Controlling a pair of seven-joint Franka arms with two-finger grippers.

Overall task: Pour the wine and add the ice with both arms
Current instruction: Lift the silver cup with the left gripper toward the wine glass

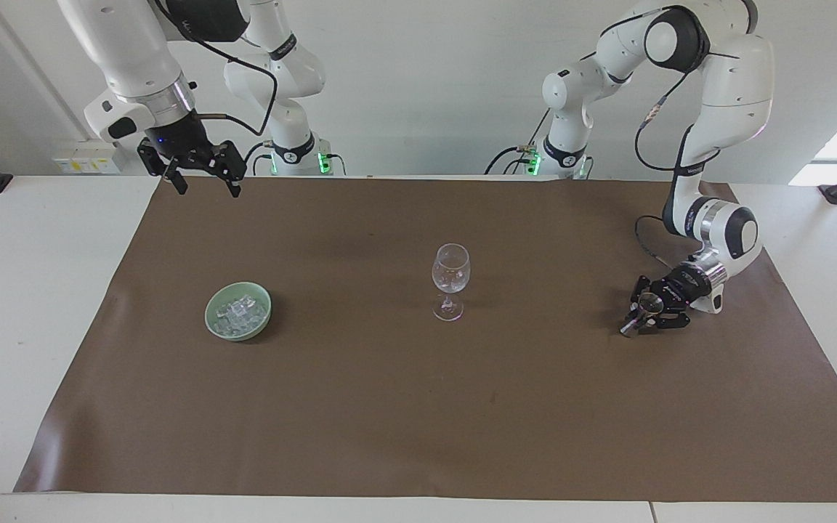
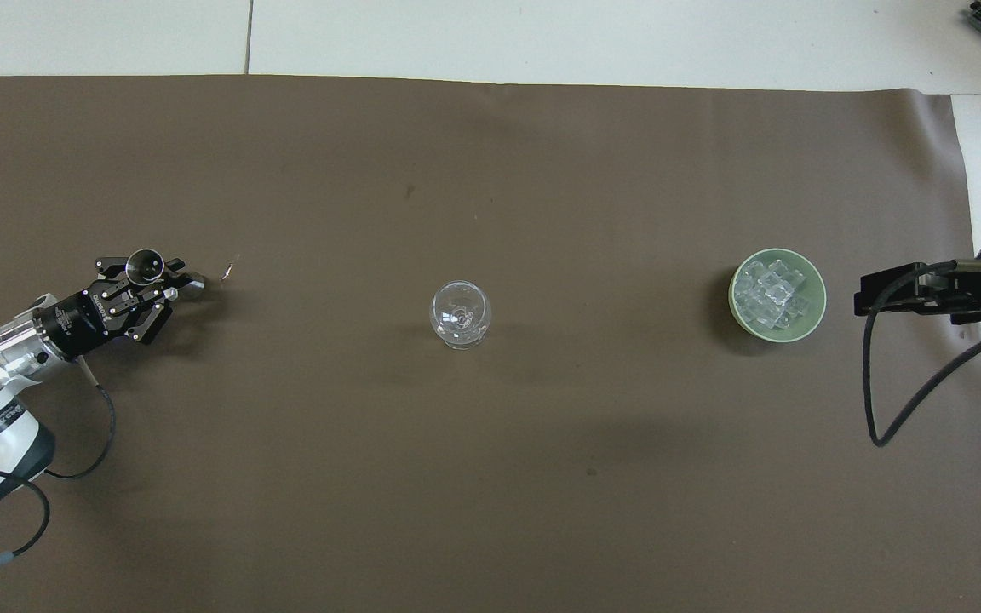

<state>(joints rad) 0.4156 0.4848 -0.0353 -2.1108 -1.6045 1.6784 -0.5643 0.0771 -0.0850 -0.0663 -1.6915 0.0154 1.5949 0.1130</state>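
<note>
Toward the left arm's end of the table, the left gripper (image 1: 642,317) is sitting low over the brown mat (image 1: 418,407), forearm coming down steeply and hand lying nearly level, pointing toward the table's middle. Its fingers are closing tight on a small metal cup (image 2: 146,265), mouth facing up; whether the cup is touching the mat, cannot tell. Upper left arm is rising tall from its base, elbow folding over and down.

Right gripper (image 1: 204,185) is hanging high about midway between the mat's front and back edges, at the right arm's end, fingers pointing down and spread wide, holding nothing. Right arm is waiting.

Ice (image 1: 240,311) is lying piled in a pale green bowl (image 2: 814,319) on the mat toward the right arm's end. Clear wine glass (image 1: 450,280) is standing upright mid-mat, between bowl and left gripper, well apart from both.
</note>
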